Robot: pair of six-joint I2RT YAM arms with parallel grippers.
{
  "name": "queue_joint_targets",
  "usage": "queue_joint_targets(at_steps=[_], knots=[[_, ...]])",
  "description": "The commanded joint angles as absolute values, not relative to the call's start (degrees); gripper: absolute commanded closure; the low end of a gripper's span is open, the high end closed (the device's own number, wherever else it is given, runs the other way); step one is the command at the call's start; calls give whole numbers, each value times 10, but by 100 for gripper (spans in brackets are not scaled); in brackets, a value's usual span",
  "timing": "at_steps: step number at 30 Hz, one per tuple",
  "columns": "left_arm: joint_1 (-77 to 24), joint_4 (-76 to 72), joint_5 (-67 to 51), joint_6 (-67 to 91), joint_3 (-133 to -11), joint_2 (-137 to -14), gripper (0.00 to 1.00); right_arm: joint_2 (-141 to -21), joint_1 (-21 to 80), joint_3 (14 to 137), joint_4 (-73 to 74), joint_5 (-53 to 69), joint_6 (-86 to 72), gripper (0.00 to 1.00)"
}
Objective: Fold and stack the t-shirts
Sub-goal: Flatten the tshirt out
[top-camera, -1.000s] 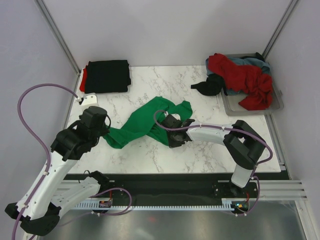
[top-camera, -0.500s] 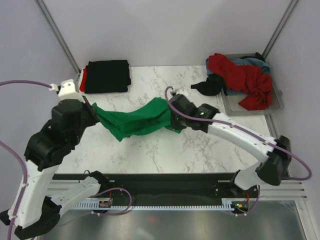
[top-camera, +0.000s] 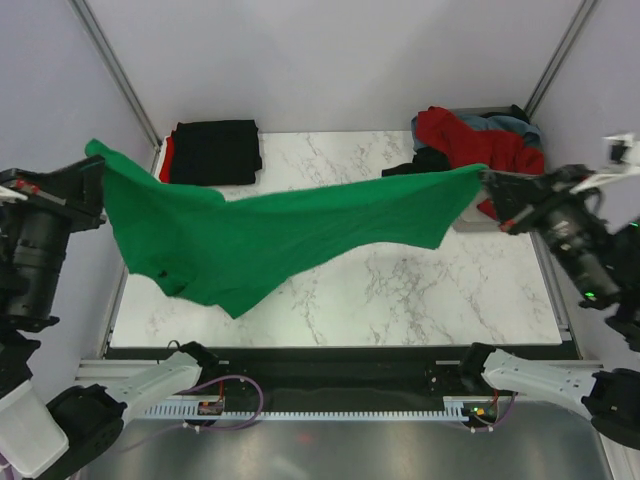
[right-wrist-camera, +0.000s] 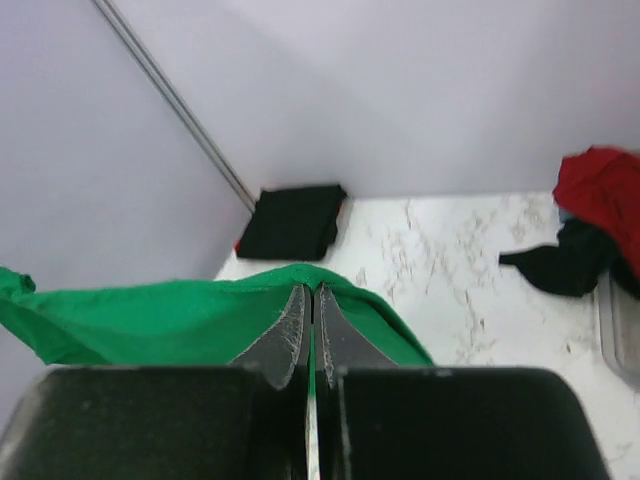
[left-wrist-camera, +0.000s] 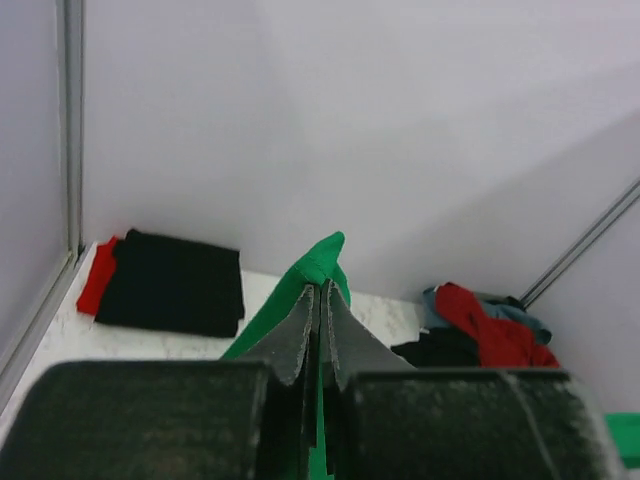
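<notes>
The green t-shirt (top-camera: 270,235) is held stretched in the air above the bench (top-camera: 420,300), its middle sagging, one end clamped in the left pincer (left-wrist-camera: 320,300), the other clamped in the right pincer (right-wrist-camera: 310,298).

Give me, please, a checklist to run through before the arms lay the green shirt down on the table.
1. Left jaws shut on green t-shirt: ok.
2. Right jaws shut on its opposite end: ok.
3. Shirt spread flat between them: not ok, it sags and bunches toward the left.
4. Lowest fold off the table: cannot tell.
5. Folded black shirt away from the landing area: ok, far-left corner.
</notes>
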State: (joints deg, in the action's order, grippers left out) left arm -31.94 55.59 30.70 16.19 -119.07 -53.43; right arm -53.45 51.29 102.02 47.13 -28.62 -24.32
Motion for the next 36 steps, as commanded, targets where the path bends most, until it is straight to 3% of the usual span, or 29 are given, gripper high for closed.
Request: queue_joint_targets(at_steps=[1, 6, 12, 19, 23, 31, 33, 36], knots=[[-316, 498, 278, 87, -1243, -541, 98, -493, 516, 1049, 435, -323, -169, 100], [-317, 441, 157, 83, -1218, -494, 98, -454, 507, 1058, 412, -205, -167, 100], [-317, 370, 56, 72, -1221, -456, 98, -439, 427, 1069, 405, -102, -151, 100], [-316, 325, 3, 62, -1242, -468, 98, -423, 360, 1112, 372, -83, -104, 100], [-316, 305, -3, 66, -1225, -502, 98, -435, 358, 1086, 359, -132, -92, 100], [-316, 299, 191, 84, -1122, -655, 98, -621, 356, 973, 418, -472, -140, 100], [-299, 264, 189, 74, -1074, -712, 98, -711, 332, 948, 406, -486, -153, 100], [-214, 259, 112, 113, -1068, -833, 98, -851, 230, 947, 405, -404, -220, 100]])
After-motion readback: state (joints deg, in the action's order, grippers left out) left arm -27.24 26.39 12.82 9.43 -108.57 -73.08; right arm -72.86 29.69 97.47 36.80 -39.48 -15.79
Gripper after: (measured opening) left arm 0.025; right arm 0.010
